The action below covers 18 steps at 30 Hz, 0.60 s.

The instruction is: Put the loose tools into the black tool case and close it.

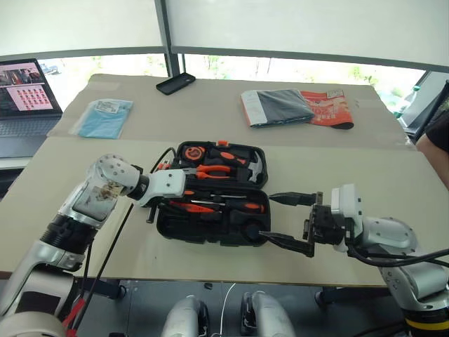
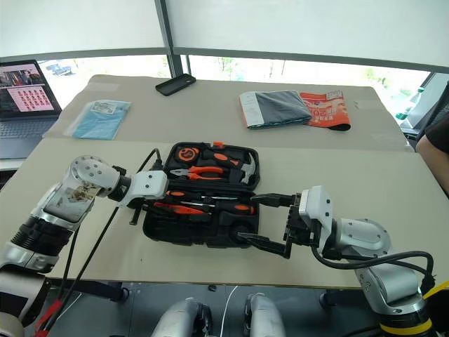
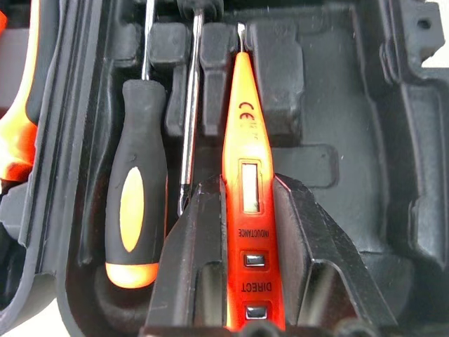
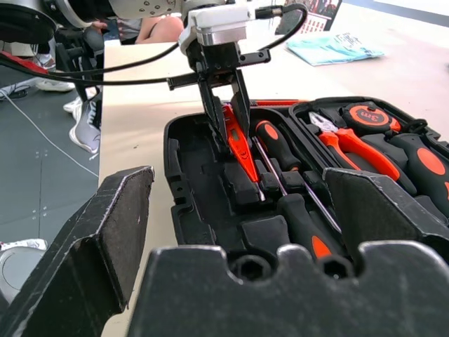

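Fingers of the left gripper [image 4: 228,105] pinch the slim orange screwdriver [image 3: 247,189] mid-handle: light, stiff, slick plastic. Right gripper [image 1: 289,222] fingers gape wide.

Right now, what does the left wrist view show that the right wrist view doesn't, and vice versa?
Left wrist alone: the CE mark and the INDUCTANCE and DIRECT labels on the slim orange screwdriver.

Right wrist alone: the open right gripper and the tape measure.

Both: the left gripper shut on the slim screwdriver over the case, beside a black-and-orange screwdriver.
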Each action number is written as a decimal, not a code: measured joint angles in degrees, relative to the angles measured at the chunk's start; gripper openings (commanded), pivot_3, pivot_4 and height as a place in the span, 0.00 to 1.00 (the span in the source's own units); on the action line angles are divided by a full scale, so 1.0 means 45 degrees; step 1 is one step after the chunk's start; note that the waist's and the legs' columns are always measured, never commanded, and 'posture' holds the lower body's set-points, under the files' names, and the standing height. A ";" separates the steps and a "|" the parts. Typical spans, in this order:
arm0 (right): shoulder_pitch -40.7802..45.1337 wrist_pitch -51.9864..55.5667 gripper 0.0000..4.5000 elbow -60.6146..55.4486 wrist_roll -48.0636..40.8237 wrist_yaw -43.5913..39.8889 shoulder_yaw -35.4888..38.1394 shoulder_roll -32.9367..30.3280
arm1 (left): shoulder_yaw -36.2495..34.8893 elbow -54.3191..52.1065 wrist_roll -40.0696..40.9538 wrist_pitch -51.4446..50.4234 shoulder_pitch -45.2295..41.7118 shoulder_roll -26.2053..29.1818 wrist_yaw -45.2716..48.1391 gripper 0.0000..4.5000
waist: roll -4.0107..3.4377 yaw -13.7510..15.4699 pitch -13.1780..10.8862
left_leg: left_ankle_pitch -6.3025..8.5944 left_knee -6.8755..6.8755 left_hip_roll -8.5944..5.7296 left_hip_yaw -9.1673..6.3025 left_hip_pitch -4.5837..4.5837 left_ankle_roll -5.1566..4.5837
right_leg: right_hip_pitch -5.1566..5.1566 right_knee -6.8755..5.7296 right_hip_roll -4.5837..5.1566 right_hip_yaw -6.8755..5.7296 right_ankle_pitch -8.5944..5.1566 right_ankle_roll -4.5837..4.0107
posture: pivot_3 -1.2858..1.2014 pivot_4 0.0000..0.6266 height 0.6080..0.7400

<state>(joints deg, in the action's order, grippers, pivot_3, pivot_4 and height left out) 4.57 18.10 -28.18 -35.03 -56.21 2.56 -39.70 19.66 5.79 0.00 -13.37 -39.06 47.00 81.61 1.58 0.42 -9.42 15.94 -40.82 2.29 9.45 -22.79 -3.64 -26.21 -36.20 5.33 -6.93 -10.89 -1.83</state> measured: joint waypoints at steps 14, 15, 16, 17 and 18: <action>0.0333 -0.0001 1.00 0.0395 0.0070 -0.0169 -0.0391 0.0183 | -0.0772 0.0522 0.1095 0.0211 0.0599 -0.0722 -0.0201 0.76 | -0.0007 0.0059 0.0004 | -0.0005 -0.0032 0.0015 0.0006 -0.0024 0.0007 | -0.0002 0.0001 0.0001 -0.0010 0.0001 0.0000 | 0.52 0.24 1.00; 0.0337 -0.0002 1.00 0.0413 0.0097 -0.0189 -0.0394 0.0217 | -0.1160 0.0714 0.1473 0.0495 0.0576 -0.0766 -0.0073 0.76 | -0.0008 0.0060 0.0004 | -0.0005 -0.0033 0.0015 0.0004 -0.0024 0.0008 | -0.0003 -0.0001 0.0002 -0.0012 0.0001 -0.0001 | 0.52 0.24 1.00; 0.0341 -0.0002 1.00 0.0435 0.0105 -0.0217 -0.0417 0.0250 | -0.1426 0.0943 0.1664 0.0792 0.0437 -0.0770 -0.0003 0.76 | -0.0007 0.0067 0.0004 | -0.0007 -0.0034 0.0016 -0.0001 -0.0024 0.0011 | -0.0002 -0.0003 0.0002 -0.0018 0.0001 -0.0001 | 0.52 0.24 1.00; 0.0349 -0.0002 1.00 0.0463 0.0110 -0.0231 -0.0458 0.0281 | -0.1701 0.1191 0.1856 0.1081 0.0247 -0.0762 0.0045 0.76 | -0.0007 0.0075 0.0004 | -0.0009 -0.0035 0.0016 -0.0002 -0.0024 0.0012 | -0.0001 -0.0004 0.0001 -0.0020 0.0001 -0.0001 | 0.52 0.24 1.00; 0.0348 -0.0002 1.00 0.0493 0.0113 -0.0237 -0.0479 0.0348 | -0.2009 0.1349 0.2080 0.1214 0.0083 -0.0740 0.0118 0.76 | -0.0008 0.0073 0.0004 | -0.0009 -0.0035 0.0016 -0.0001 -0.0022 0.0012 | 0.0000 -0.0006 0.0001 -0.0019 0.0001 -0.0001 | 0.52 0.24 1.00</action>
<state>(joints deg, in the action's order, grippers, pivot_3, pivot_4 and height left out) 6.13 18.09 -25.97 -34.52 -57.28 0.40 -38.14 10.62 11.87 9.37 -7.91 -38.69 43.67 82.14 1.54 0.75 -9.41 15.90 -40.97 2.36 9.44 -22.89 -3.59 -26.21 -36.23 5.34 -7.02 -10.89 -1.84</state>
